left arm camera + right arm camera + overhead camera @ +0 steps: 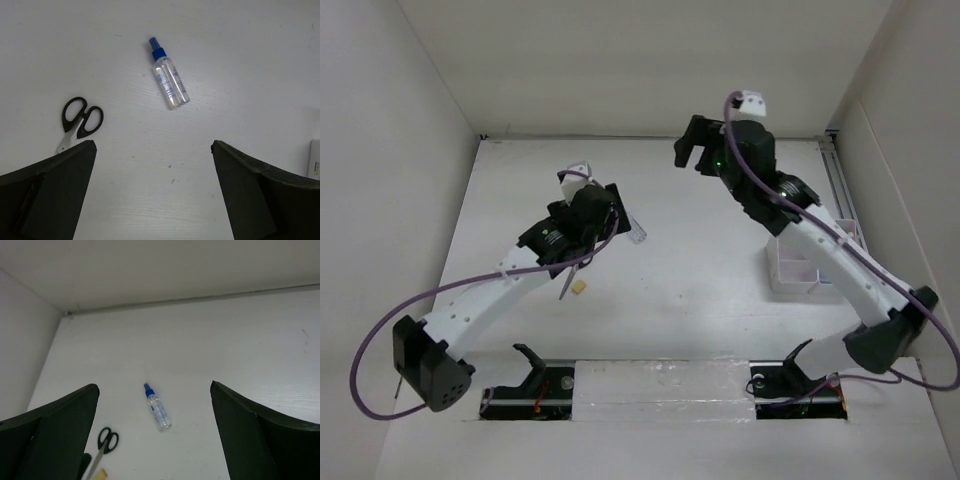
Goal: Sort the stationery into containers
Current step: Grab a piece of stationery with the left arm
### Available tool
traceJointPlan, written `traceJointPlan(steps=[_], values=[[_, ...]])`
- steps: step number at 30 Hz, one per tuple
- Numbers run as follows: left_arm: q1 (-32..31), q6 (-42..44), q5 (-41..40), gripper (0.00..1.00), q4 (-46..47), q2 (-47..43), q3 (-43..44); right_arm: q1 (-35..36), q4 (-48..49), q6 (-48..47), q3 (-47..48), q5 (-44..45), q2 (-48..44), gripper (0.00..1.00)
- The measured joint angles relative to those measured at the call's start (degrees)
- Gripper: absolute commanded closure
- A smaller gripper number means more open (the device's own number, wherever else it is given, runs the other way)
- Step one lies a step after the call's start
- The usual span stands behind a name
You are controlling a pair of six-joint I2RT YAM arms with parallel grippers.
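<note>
White matte counter (670, 310), boxed by plain white walls (620, 60). Left pincer (152, 145) and right pincer (153, 385) spread wide. Spray bottle (169, 82) flat mid-counter; scissors (80, 117) at its 8 o'clock; organiser (795, 272) at counter's 3 o'clock edge.

In the left wrist view the scissors (79, 127) lose their blade tips behind the left gripper (152, 144), and a white thing (315, 159) is cut by the right edge, unidentifiable. From above, the left arm (500, 290) covers the top end of the bottle (638, 236); the right arm (835, 255) hides part of the organiser (788, 283).
</note>
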Motion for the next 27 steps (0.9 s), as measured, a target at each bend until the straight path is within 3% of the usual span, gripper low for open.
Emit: traceJointPlan(steps=[5, 11, 18, 27], values=[[3.3, -2.4, 4.8, 0.0, 2.5, 12.0, 7.7, -0.3, 0.1, 4.7, -6.5, 8.0, -14.0, 0.01], [5.8, -5.9, 6.1, 0.0, 2.9, 28.9, 16.3, -0.3, -0.3, 7.1, -13.5, 10.2, -25.4, 0.01], [7.0, -8.9, 7.5, 0.02, 1.9, 43.0, 25.5, -0.2, -0.3, 8.3, -17.4, 8.4, -27.2, 0.01], [10.9, -12.3, 8.6, 0.06, 1.2, 46.6, 26.9, 1.5, -0.5, 8.5, -20.6, 5.9, -25.6, 0.01]])
